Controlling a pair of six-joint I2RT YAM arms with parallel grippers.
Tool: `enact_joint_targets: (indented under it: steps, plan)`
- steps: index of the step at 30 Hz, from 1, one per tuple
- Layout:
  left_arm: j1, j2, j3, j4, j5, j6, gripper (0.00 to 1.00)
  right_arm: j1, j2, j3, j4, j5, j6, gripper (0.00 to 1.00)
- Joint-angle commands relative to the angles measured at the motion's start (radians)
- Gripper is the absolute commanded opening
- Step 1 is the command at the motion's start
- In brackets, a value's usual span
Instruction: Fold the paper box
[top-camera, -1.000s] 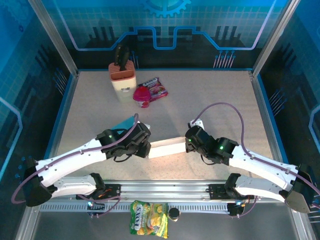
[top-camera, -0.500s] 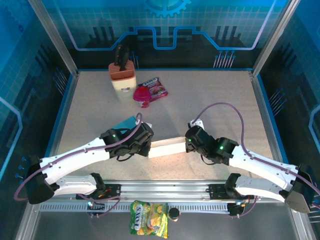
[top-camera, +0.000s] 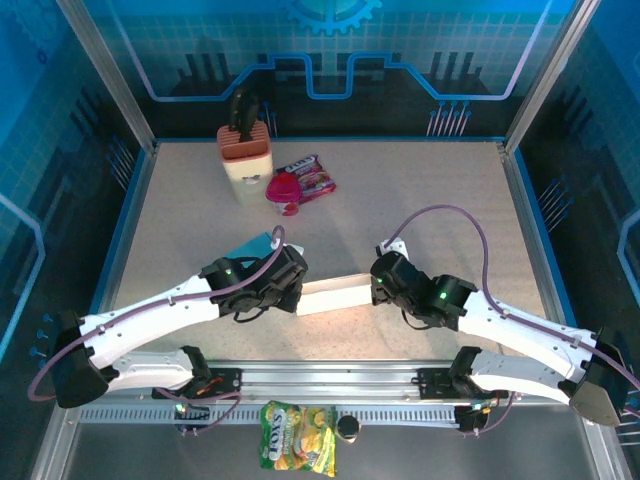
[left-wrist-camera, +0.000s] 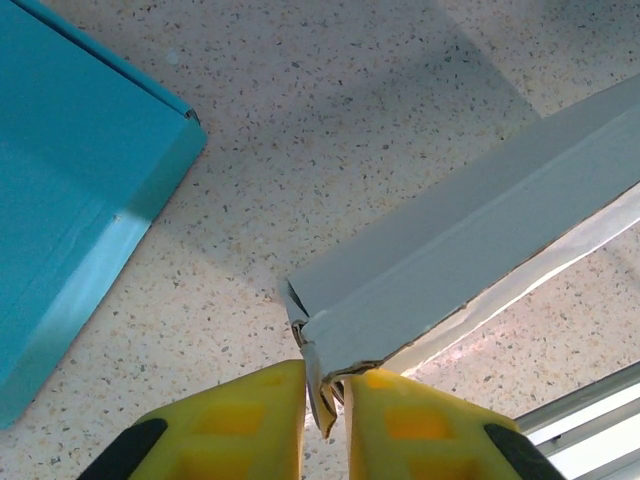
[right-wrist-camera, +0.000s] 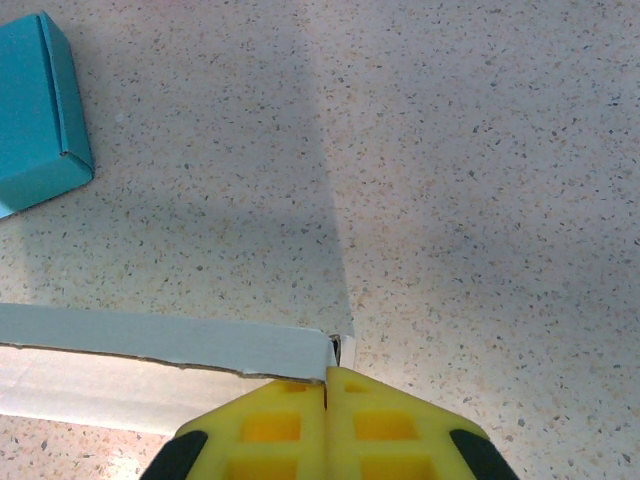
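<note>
The paper box (top-camera: 335, 293) is a long white cardboard strip, part folded, stretched between my two grippers near the table's front. My left gripper (top-camera: 290, 290) is at its left end. In the left wrist view the yellow fingers (left-wrist-camera: 250, 420) are around a bent end flap of the box (left-wrist-camera: 470, 240), and the left gripper (left-wrist-camera: 327, 378) is still closing on it. My right gripper (top-camera: 378, 290) is at the right end. In the right wrist view its gripper (right-wrist-camera: 327, 375) has its fingers pressed together on the corner of the box (right-wrist-camera: 150, 345).
A teal box (top-camera: 252, 246) lies just behind the left gripper, (left-wrist-camera: 70, 190) in the left wrist view. At the back left stand a cream knife block (top-camera: 243, 150), a pink item (top-camera: 285, 190) and a snack pack (top-camera: 312, 175). A yellow bag (top-camera: 297, 435) lies beyond the front rail.
My left gripper has shifted slightly right and away, toward the box's left end, and its fingers are closing in on the flap. The right arm has not moved.
</note>
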Motion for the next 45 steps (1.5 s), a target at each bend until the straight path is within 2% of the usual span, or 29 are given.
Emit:
enact_joint_targets:
  steps: [1, 9, 17, 27, 38, 45]
  plan:
    - [-0.009, -0.010, 0.034, -0.004, -0.033, -0.006, 0.18, 0.016, -0.003, 0.014, -0.050, 0.003, 0.015, 0.00]
    - [-0.010, -0.009, 0.032, -0.001, -0.034, 0.001, 0.16, 0.016, 0.000, 0.020, -0.050, 0.004, 0.012, 0.00]
    - [-0.012, -0.040, 0.024, 0.011, -0.040, 0.005, 0.21, 0.016, 0.003, 0.019, -0.050, 0.004, 0.012, 0.00]
    - [-0.012, -0.026, 0.016, 0.017, -0.029, 0.006, 0.13, 0.016, 0.002, 0.020, -0.049, 0.004, 0.013, 0.00]
    - [-0.016, -0.011, 0.011, 0.022, -0.057, -0.022, 0.08, 0.016, 0.000, 0.015, -0.042, -0.002, 0.027, 0.00]
    - [-0.024, -0.018, 0.005, 0.035, -0.080, -0.036, 0.01, 0.016, -0.001, 0.014, -0.040, -0.004, 0.028, 0.00]
